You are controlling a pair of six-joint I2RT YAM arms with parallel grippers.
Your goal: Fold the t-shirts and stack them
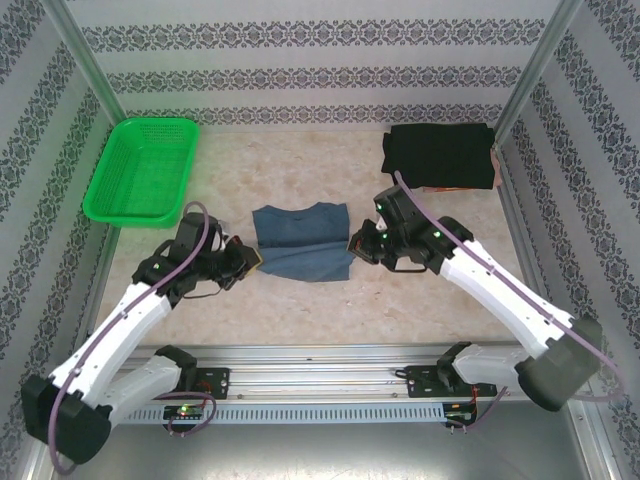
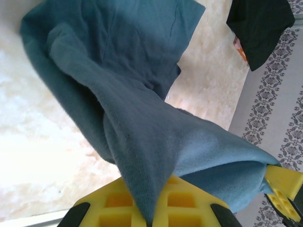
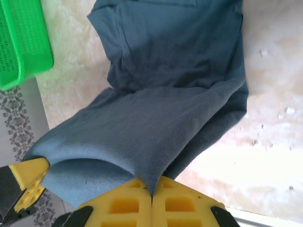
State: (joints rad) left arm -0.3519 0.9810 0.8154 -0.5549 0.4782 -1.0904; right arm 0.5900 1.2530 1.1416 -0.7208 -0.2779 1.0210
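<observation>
From above, the slate-blue t-shirt (image 1: 300, 240) lies in the middle of the table (image 1: 300, 310), partly folded, with its near edge lifted high off the surface. The left gripper (image 1: 250, 262) is at the shirt's near left corner and the right gripper (image 1: 358, 245) at its right edge, each clamped on the cloth. The black t-shirt (image 1: 440, 155) sits folded at the far right of the table, well apart from the blue one. A green basket (image 1: 140, 170) stands at the far left. Looking along the left wrist, the yellow fingers (image 2: 118, 210) are pressed together with a fold of blue cloth pinched between them. The cloth rises from the jaws and runs back to the rest of the shirt on the table, with the black shirt in the upper right corner. Along the right wrist, the yellow fingers (image 3: 123, 205) are likewise closed tight on a ridge of the blue shirt, which spreads away over the table, and the basket is at the upper left.
</observation>
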